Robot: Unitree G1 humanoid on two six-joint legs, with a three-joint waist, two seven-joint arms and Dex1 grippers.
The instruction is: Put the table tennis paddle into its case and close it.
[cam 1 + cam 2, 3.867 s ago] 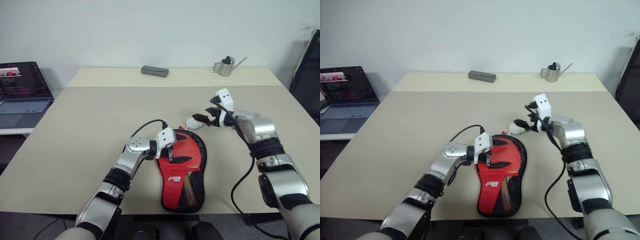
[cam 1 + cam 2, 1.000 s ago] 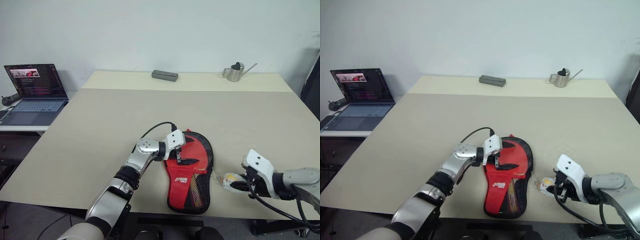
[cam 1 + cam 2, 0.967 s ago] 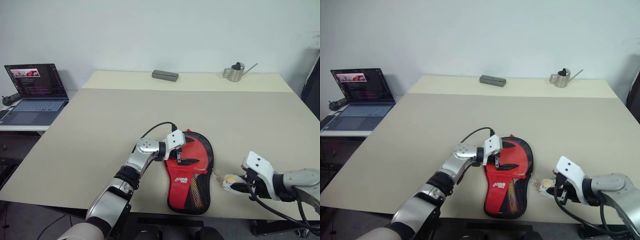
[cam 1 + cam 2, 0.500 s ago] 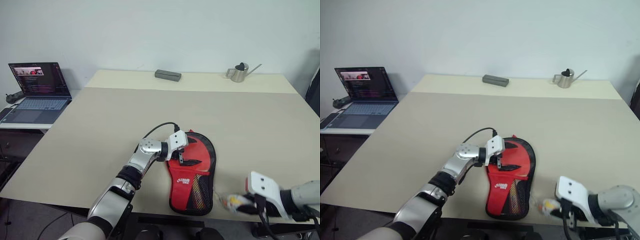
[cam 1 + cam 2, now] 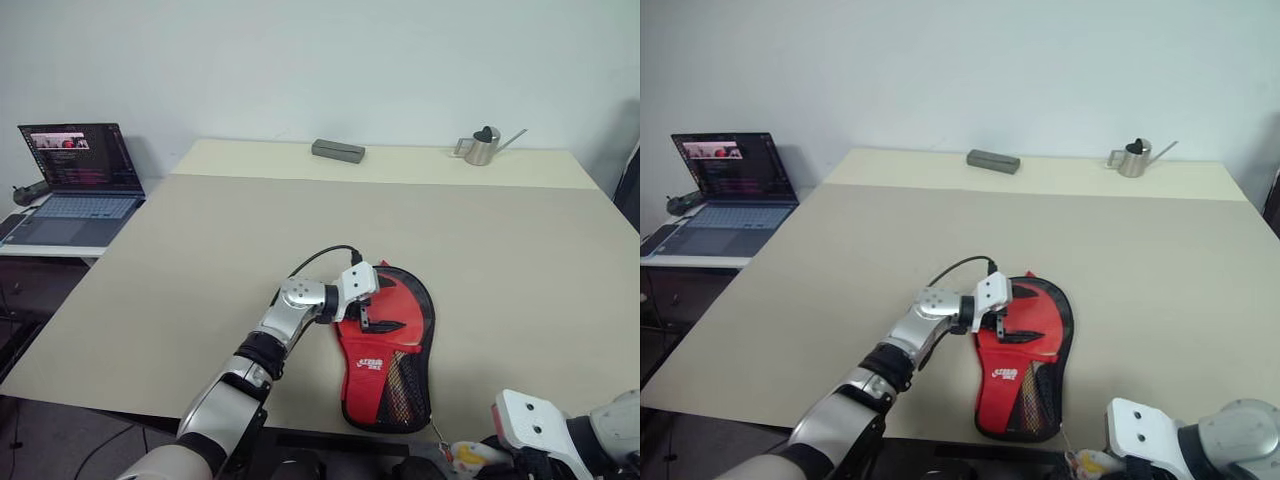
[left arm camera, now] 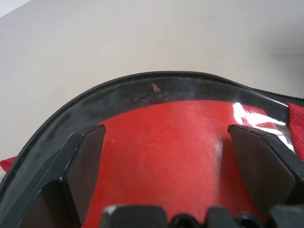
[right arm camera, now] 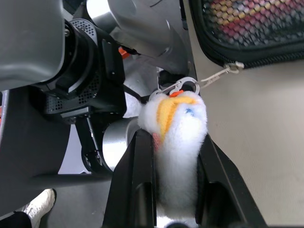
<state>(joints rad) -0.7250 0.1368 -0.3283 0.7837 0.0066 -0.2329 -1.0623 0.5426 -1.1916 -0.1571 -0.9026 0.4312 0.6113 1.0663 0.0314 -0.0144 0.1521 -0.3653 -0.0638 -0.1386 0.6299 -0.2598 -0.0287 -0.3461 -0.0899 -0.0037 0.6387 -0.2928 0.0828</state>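
Observation:
The black case (image 5: 418, 345) lies flat near the table's front edge, handle end toward me. Inside it the table tennis paddle (image 5: 398, 300) shows its red face. My left gripper (image 5: 375, 320) is open, its two fingers spread wide and resting on the red face just inside the case's black rim (image 6: 142, 85). My right gripper (image 7: 175, 137) is past the table's front edge, shut on the white-yellow charm (image 5: 468, 456). A thin cord and clip join the charm to the zipper pull (image 7: 230, 68) at the corner of the case's mesh handle end.
An open laptop (image 5: 75, 180) sits on a side desk at the left. A grey box (image 5: 338, 150) and a small metal watering can (image 5: 482, 146) stand at the table's (image 5: 200, 250) far edge. The case lies close to the front edge.
My right gripper has drawn the charm back along the case's right side and off the table's front edge. The left gripper has stayed on the paddle.

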